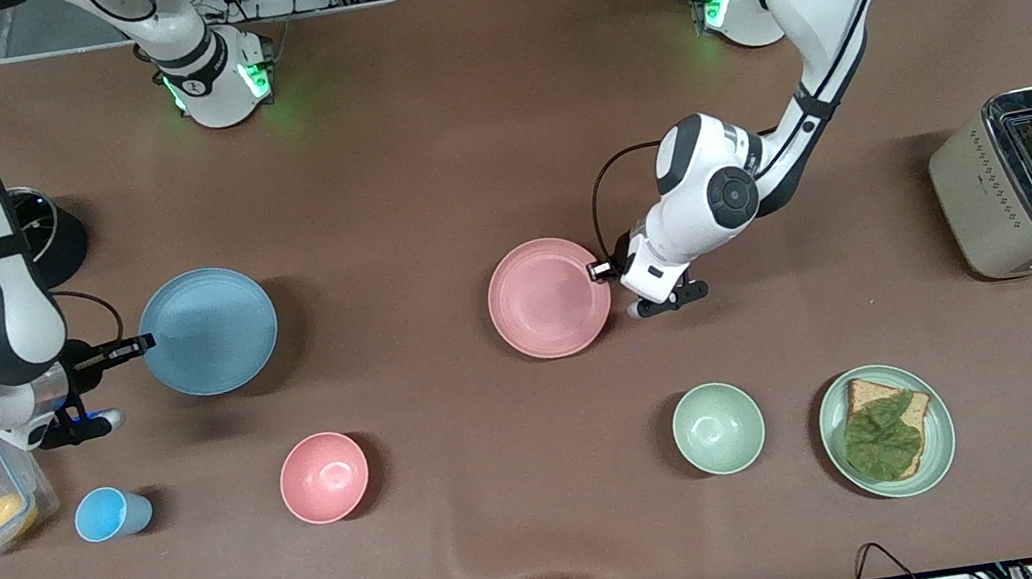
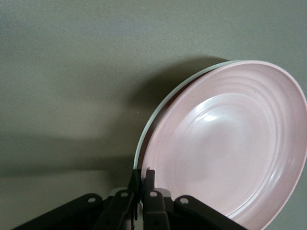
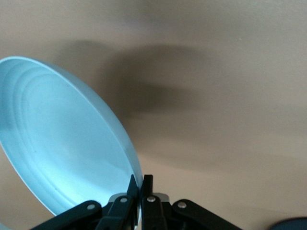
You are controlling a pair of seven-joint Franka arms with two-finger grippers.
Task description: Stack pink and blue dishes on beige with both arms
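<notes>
We saw the left gripper [image 1: 596,270] with its jaws clenched on the rim of the pink plate [image 1: 545,297], at the edge toward the left arm's end of the worktop [image 1: 415,142]. The right gripper [image 1: 142,343] had its jaws clamped on the rim of the blue plate [image 1: 211,330]. The blue plate was lifted off the worktop, well apart from the pink one. Nearer the front camera stood a blue cup [image 1: 108,513], a pink bowl [image 1: 324,477] and a green bowl [image 1: 718,428].

Even overhead light is seen; soft shadows are cast beside the pale pink round plastic plate [image 1: 545,297] and the light blue round plastic plate [image 1: 209,330]
</notes>
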